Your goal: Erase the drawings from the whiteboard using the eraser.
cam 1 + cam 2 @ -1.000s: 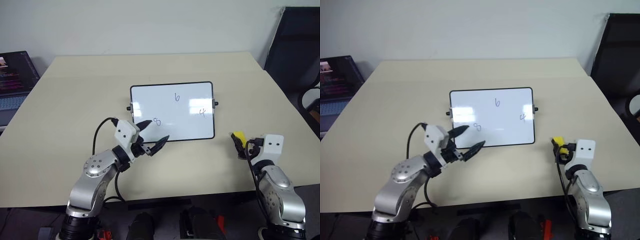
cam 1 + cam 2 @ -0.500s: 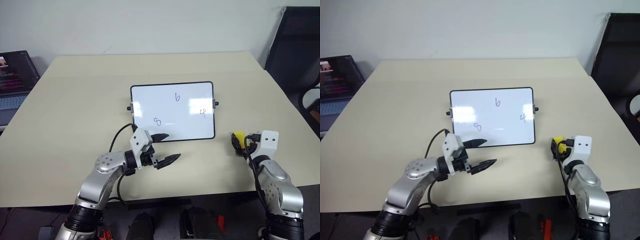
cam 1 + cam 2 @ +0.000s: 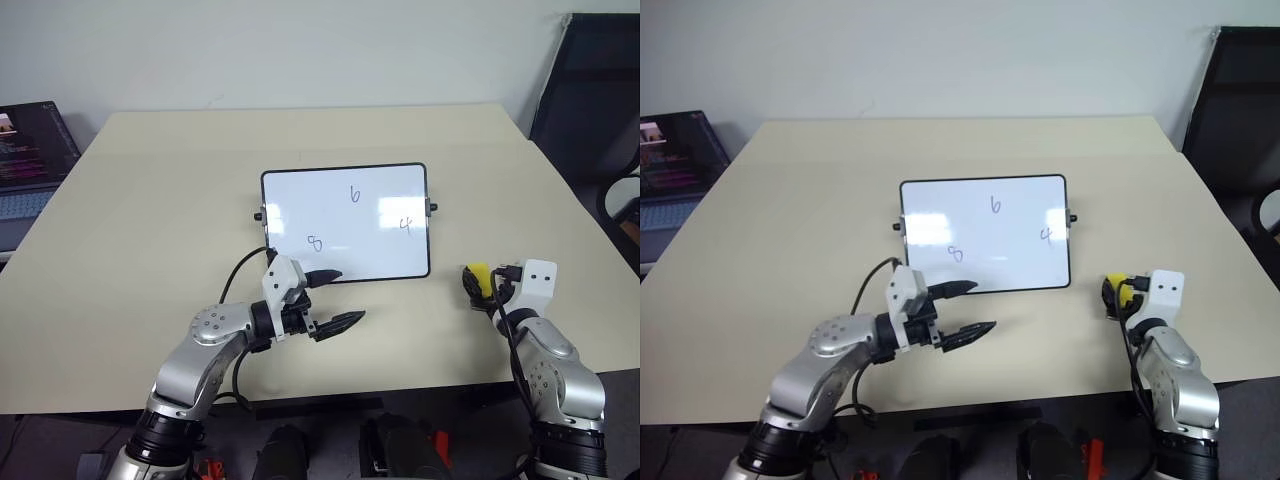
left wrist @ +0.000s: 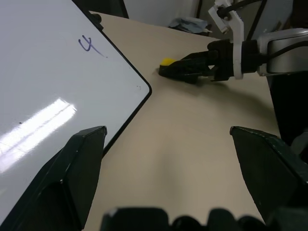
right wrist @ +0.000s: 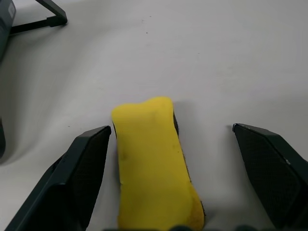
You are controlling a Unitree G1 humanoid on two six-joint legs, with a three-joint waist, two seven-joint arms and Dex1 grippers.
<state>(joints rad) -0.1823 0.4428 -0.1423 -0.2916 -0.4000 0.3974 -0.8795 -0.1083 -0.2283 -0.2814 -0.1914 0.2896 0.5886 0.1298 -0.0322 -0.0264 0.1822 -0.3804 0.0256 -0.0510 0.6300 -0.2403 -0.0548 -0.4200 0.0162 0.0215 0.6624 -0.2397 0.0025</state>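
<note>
Both hands spread, left hand (image 3: 334,298) swung off whiteboard (image 3: 345,222), eraser (image 3: 478,279) seemingly ungripped.

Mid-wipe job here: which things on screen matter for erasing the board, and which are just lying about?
For the job:
whiteboard
digits 6, 4, 8
eraser, between the open fingers of the right gripper

Lying about:
laptop
chair

Handwritten "6", "8" and "4" on the whiteboard (image 3: 345,220).
</note>
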